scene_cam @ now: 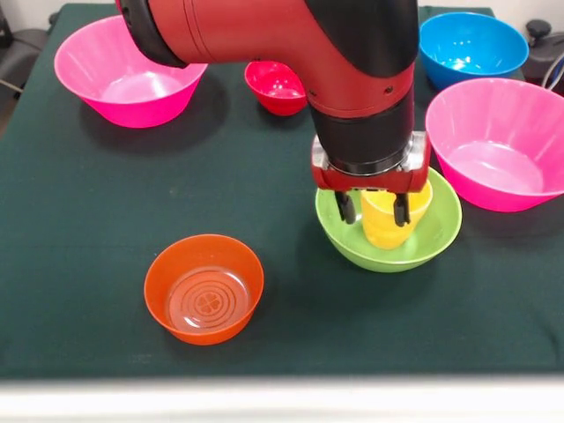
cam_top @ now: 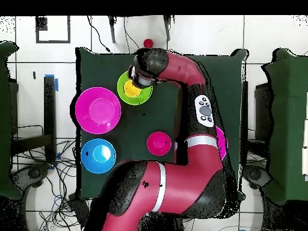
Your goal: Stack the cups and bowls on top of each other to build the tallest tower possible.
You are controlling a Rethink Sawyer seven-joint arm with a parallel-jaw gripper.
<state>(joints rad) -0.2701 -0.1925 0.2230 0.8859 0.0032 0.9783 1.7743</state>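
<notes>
My gripper (scene_cam: 374, 210) hangs low over the lime-green bowl (scene_cam: 432, 238), which sits right of the table's middle. A yellow cup (scene_cam: 383, 225) stands inside that bowl. My fingers (scene_cam: 346, 207) are spread, one left of the cup and the other in front of it, and look open. The overhead view shows the gripper (cam_top: 142, 77), the green bowl (cam_top: 123, 81) and the yellow cup (cam_top: 131, 89). A small orange bowl (scene_cam: 204, 289) with a ringed flat bottom sits alone near the front left. The arm hides it in the overhead view. No orange or red cup shows on the table.
On the dark green table (scene_cam: 88, 220), hot-pink bowls stand at far left (scene_cam: 132, 70) and right (scene_cam: 502, 141). The blue bowl (scene_cam: 471, 44) is far right and the crimson bowl (scene_cam: 278, 85) far middle. A small red round thing (cam_top: 148, 43) lies at the table's edge.
</notes>
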